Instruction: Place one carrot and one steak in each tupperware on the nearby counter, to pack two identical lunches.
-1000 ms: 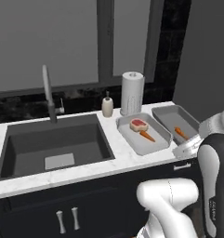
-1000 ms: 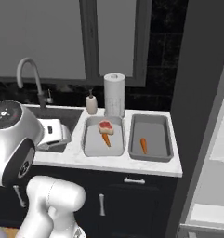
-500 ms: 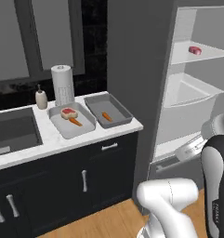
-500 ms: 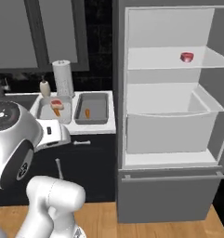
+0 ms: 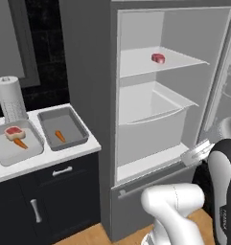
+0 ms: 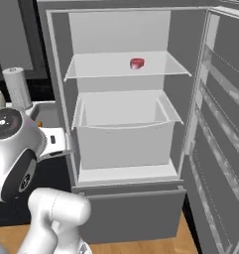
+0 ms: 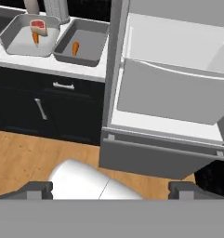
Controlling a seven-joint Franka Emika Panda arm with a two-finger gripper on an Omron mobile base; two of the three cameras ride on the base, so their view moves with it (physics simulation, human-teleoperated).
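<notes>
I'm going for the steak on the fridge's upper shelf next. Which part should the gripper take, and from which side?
Judging from how it lies, take the steak across its short pinkish-red edges, coming straight in through the open fridge front. It lies flat and alone on the upper shelf, so its sides look free. The space above it looks tight for a top-down approach. The gripper is open.

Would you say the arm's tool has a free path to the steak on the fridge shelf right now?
Probably yes: the fridge stands open, the steak lies alone on its shelf, and the open tool holds nothing.
</notes>
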